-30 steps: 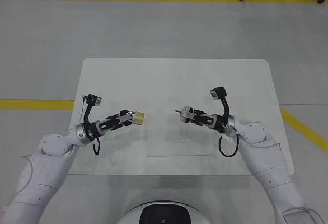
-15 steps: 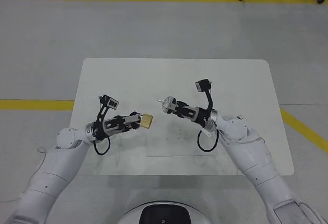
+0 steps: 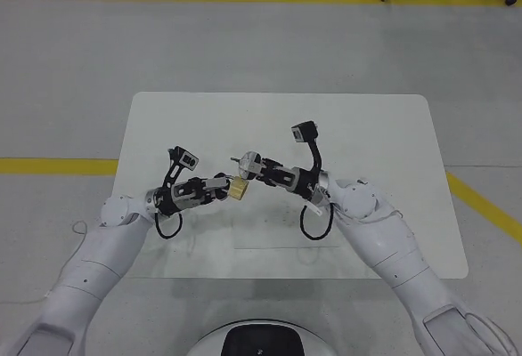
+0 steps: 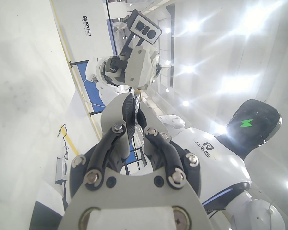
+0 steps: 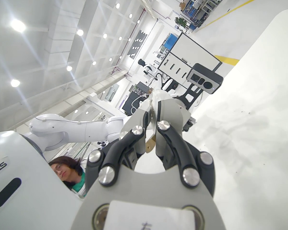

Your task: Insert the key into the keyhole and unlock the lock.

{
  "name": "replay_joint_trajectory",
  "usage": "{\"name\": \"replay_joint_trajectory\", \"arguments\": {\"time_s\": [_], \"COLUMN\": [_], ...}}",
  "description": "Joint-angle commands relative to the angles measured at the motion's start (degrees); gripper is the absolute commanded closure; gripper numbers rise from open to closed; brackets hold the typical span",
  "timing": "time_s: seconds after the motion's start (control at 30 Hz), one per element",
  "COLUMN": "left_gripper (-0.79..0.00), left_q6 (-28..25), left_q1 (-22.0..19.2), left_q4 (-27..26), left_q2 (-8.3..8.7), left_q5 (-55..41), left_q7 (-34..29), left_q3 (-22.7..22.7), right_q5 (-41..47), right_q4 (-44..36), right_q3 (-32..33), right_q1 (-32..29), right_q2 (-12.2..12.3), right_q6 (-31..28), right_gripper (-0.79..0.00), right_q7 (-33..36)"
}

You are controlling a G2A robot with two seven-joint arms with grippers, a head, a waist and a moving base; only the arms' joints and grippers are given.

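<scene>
Alignment looks off still: left gripper (image 3: 220, 188) clamps small brass padlock (image 3: 237, 189), right gripper (image 3: 254, 168) pinches thin metal key (image 3: 240, 162) just beside it; next, tip must meet keyhole squarely.

The lock (image 3: 237, 189) is brass-yellow and the key (image 3: 235, 161) shows as a small dark-grey tip. The left gripper (image 3: 222, 183) and the right gripper (image 3: 248, 165) both have pale grey fingers on black links studded with silver screw heads. The counter (image 3: 368, 125) is white with faint dark scuffs and specks, and the floor (image 3: 243, 44) is light grey, crossed by a yellow stripe (image 3: 38, 165).
</scene>
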Motion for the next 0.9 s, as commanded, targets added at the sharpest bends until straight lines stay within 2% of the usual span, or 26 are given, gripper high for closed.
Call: {"name": "replay_joint_trajectory", "arguments": {"time_s": [0.0,0.17,0.33,0.43,0.57,0.7,0.8,0.87], "left_gripper": [0.000,0.000,0.000,0.000,0.000,0.000,0.000,0.000], "left_q6": [0.0,1.2,5.3,12.3,22.0,27.1,28.5,28.3], "left_q1": [-0.2,-0.5,-1.2,-3.0,-5.9,-8.7,-10.4,-11.1], "left_q4": [0.4,1.2,3.7,6.5,9.2,11.1,12.7,13.9], "left_q2": [-0.19,-0.68,-1.47,-2.24,-3.66,-5.21,-6.10,-6.49], "left_q5": [-0.2,-2.2,-7.2,-10.4,-14.7,-16.4,-16.6,-16.5], "left_q7": [0.0,-1.2,-5.1,-7.6,-10.2,-12.5,-12.5,-12.5], "left_q3": [-0.1,-0.5,-0.4,0.9,3.0,5.6,7.0,7.5], "right_q5": [2.9,8.2,9.5,3.7,-4.9,-11.9,-14.9,-14.9], "right_q4": [0.2,0.4,-0.9,-2.2,-6.5,-12.8,-17.5,-17.5], "right_q3": [-0.8,-0.7,3.2,5.9,8.9,11.5,13.2,13.2], "right_q1": [0.3,1.0,-0.6,-2.2,-5.2,-8.9,-11.5,-11.5], "right_q2": [-0.1,-0.2,0.3,0.8,1.3,1.8,2.2,2.2], "right_q6": [1.5,2.7,-2.4,-5.5,-5.5,-3.3,-1.2,-1.2], "right_gripper": [0.000,0.000,0.000,0.000,0.000,0.000,0.000,0.000], "right_q7": [4.1,11.1,7.8,2.9,-4.0,-9.4,-11.0,-11.0]}}
